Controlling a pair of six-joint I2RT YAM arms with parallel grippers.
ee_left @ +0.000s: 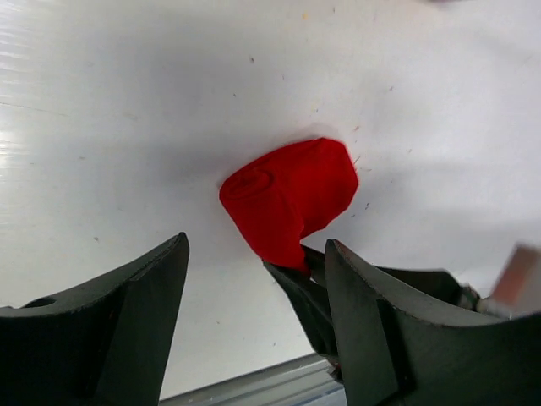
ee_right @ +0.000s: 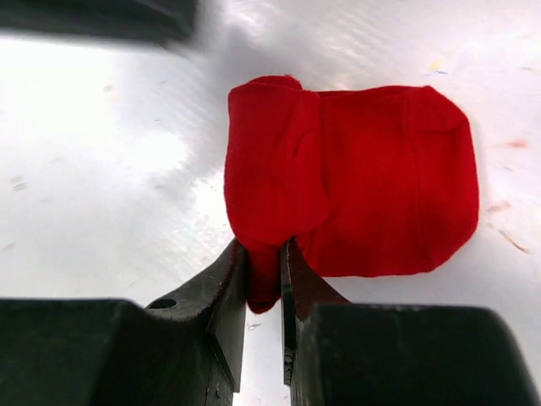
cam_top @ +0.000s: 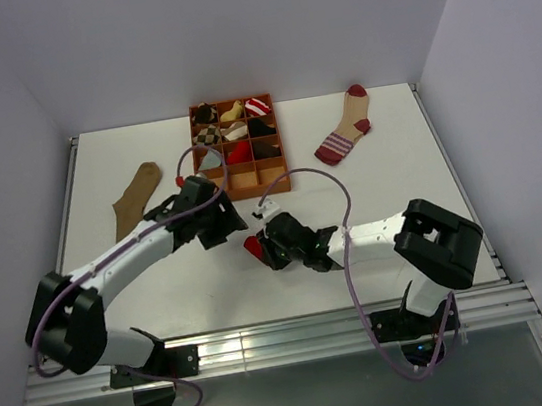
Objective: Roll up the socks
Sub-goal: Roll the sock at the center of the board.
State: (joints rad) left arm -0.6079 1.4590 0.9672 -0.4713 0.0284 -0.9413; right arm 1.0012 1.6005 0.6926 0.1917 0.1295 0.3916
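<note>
Just in front of the wooden tray [cam_top: 245, 195], the right gripper [ee_right: 264, 254] is pinching the rolled end of the red sock [ee_right: 363, 194], jaws nearly touching, while the left gripper [ee_left: 258, 249] is hovering wide open beside it. The roll is likely needing a firm pinch and even turning to stay tight.

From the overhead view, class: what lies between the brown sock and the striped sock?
The wooden compartment tray lies between the brown sock and the striped sock; the top external view shows it.
</note>
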